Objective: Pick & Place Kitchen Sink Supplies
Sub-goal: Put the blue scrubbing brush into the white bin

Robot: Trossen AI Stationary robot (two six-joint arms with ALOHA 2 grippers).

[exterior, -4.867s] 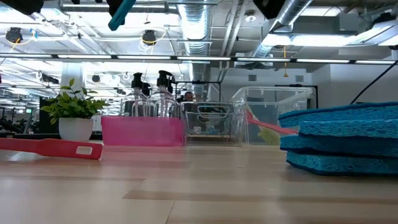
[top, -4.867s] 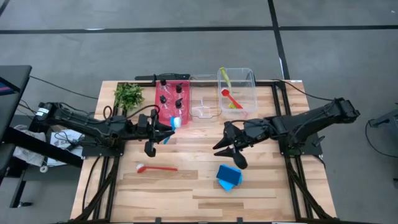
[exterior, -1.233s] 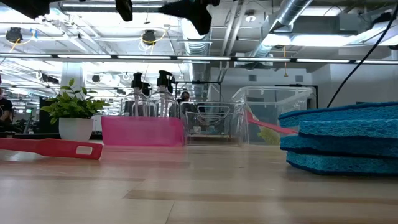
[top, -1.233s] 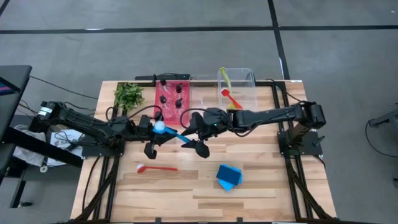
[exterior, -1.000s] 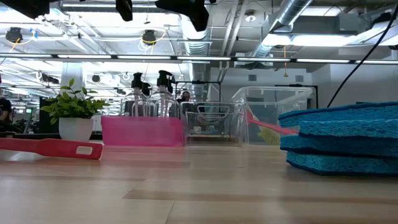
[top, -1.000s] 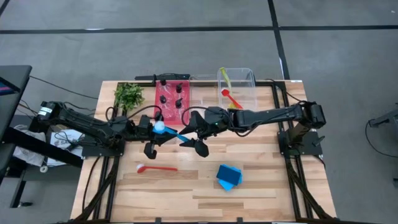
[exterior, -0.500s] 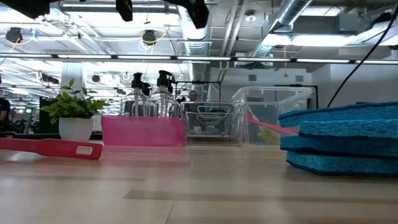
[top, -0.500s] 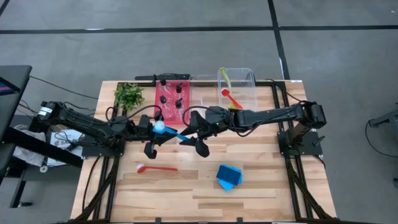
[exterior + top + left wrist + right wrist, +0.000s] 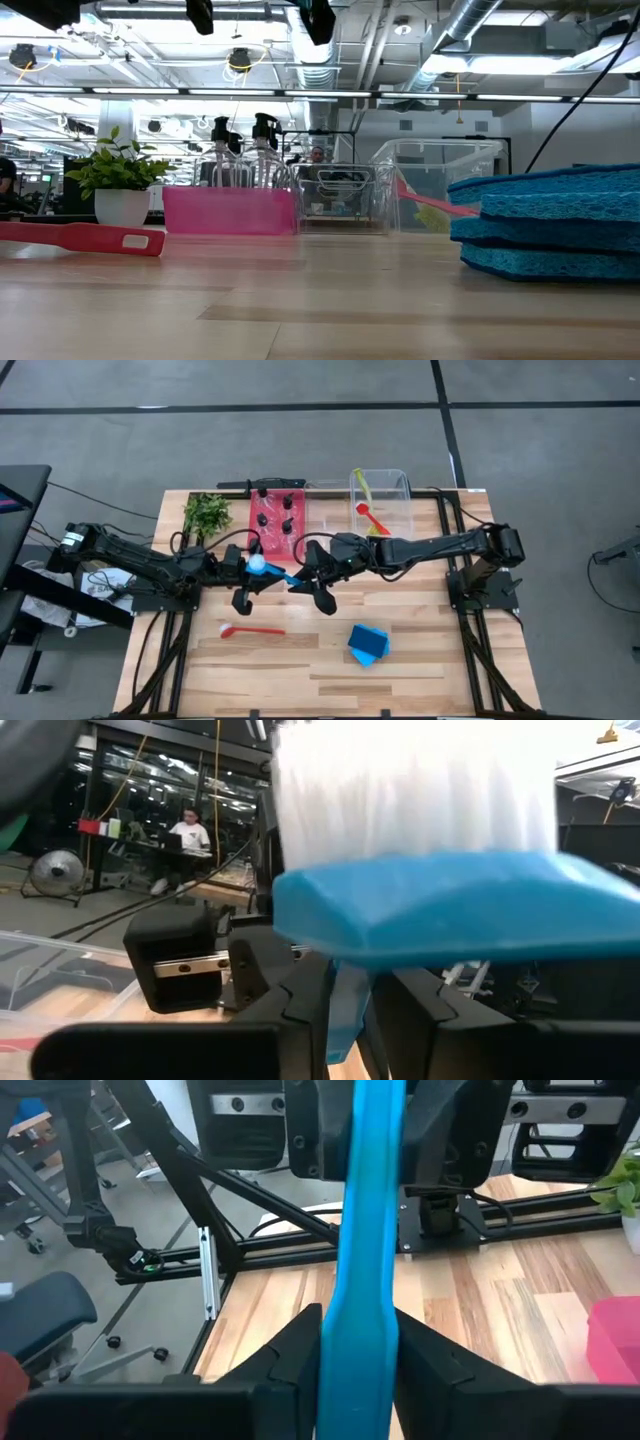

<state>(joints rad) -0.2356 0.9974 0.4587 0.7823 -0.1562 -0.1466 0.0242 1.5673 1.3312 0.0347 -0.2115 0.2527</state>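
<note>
A blue brush [image 9: 272, 571] with a white bristle head [image 9: 257, 565] hangs above the table's middle, held between both arms. My left gripper [image 9: 252, 578] is shut on it near the head, which fills the left wrist view [image 9: 430, 910]. My right gripper [image 9: 358, 1342] reaches in from the right and is shut on the handle's other end [image 9: 296, 581]. A red brush [image 9: 250, 628] and stacked blue sponges [image 9: 368, 644] lie flat on the table. Clear black-capped bottles [image 9: 280, 512] stand in the red bin [image 9: 262, 536]. My left gripper pinches the blue handle just behind the head [image 9: 345, 1010] between its two fingers [image 9: 300, 1015]. It comes about level from the table's left, fingers along the handle. The brush is lifted clear, bristles up. My right gripper pinches the handle's free end [image 9: 358, 1315] between its two fingers [image 9: 298, 1342]. It comes about level from the table's right, fingers along the handle, which runs straight on to the left gripper.
A leafy plant [image 9: 207, 513] stands at the far left. A small clear bin [image 9: 325, 528] and a larger clear bin [image 9: 400, 488] holding red and yellow-green utensils stand at the far edge. Bare wood lies along the near edge.
My right gripper has shut on the handle's free end after moving in toward the table's middle. The left gripper and the brush have kept still.
</note>
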